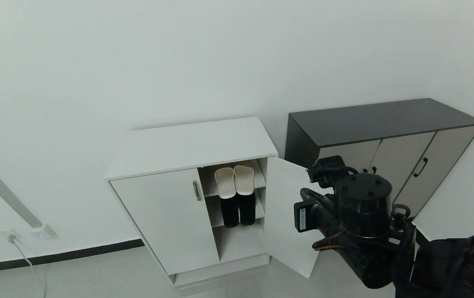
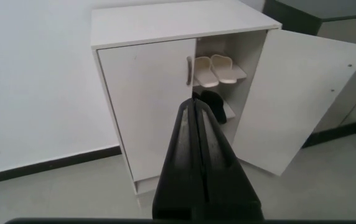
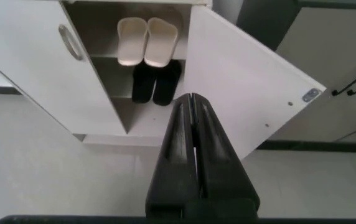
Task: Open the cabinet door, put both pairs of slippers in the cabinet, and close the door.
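From the head view, a white cabinet (image 1: 191, 145) stands against the far wall with its left door (image 1: 166, 219) closed and its right door (image 1: 286, 215) swung wide open toward the right. In the open half, a pair of white slippers (image 1: 234, 182) sits side by side on the upper shelf. A pair of black slippers (image 1: 238, 211) sits on the shelf just below them, and the lowest compartment holds nothing. The right arm (image 1: 361, 223) is at the near right, in front of the open door. A second cabinet with a dark top (image 1: 377, 118) stands to the right of the white one, and a wall socket (image 1: 10, 236) with a cable is low on the wall at far left. In the left wrist view, the left tool (image 2: 195, 104) is clenched, its two fingers pressed flat together with nothing between them. It hangs in the air on the near side of the cabinet and points at the edge of the closed door below the handle (image 2: 189, 70), touching nothing. In the right wrist view, the right tool (image 3: 192, 98) is likewise clenched and empty. It is held in the air in front of the opening, between the black slippers and the open door, well clear of both pairs.
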`<state>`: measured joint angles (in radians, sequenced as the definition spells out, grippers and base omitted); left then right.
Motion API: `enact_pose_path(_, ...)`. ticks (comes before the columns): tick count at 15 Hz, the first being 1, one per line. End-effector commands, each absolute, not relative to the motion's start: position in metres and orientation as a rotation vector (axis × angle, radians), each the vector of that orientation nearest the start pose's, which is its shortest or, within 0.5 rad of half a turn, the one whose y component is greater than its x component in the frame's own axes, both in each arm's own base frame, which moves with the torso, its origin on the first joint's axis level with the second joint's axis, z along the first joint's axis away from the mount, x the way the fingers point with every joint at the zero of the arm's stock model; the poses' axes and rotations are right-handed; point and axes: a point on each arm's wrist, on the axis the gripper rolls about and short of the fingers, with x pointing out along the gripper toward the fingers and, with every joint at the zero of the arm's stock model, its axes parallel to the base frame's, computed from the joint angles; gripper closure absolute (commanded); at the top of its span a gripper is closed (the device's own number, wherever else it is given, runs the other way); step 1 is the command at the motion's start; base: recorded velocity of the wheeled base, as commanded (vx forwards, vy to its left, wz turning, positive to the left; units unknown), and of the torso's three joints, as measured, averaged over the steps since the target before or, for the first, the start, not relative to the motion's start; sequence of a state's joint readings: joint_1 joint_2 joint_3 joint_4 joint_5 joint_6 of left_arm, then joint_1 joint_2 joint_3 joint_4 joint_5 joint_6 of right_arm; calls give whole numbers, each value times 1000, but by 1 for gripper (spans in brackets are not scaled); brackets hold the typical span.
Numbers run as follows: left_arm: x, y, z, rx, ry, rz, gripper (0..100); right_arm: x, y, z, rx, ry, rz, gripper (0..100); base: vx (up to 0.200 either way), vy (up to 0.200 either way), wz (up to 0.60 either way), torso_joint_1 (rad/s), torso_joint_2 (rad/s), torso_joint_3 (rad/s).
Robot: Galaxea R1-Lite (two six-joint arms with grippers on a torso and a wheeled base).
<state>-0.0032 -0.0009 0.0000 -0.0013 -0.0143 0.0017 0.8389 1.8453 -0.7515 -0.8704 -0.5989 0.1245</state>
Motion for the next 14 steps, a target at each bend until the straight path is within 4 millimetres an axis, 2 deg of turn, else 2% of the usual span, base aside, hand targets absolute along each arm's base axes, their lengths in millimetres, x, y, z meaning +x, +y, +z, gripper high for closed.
enact_pose_path(1,-23,0,76,2,-2,-17,100,240,230,145,-20,183,192,100,0,0,0,0,0,0)
enact_pose_path(5,-23,0,76,3,-2,-18,100,286,222,145,14,162,145,100,0,0,0,0,0,0)
enact_pose_path(6,-23,0,76,3,-2,-18,100,316,214,149,17,149,113,100,0,0,0,0,0,0)
enact_pose_path(8,-23,0,76,2,-2,-17,100,341,206,151,18,163,97,100,0,0,0,0,0,0)
enact_pose_path(10,-23,0,76,2,-2,-18,100,357,200,151,21,170,98,100,0,0,0,0,0,0)
enact_pose_path(11,-23,0,76,2,-2,-17,100,372,192,150,23,177,82,100,0,0,0,0,0,0)
enact_pose_path(14,-23,0,76,2,-2,-17,100,392,179,143,29,201,68,100,0,0,0,0,0,0)
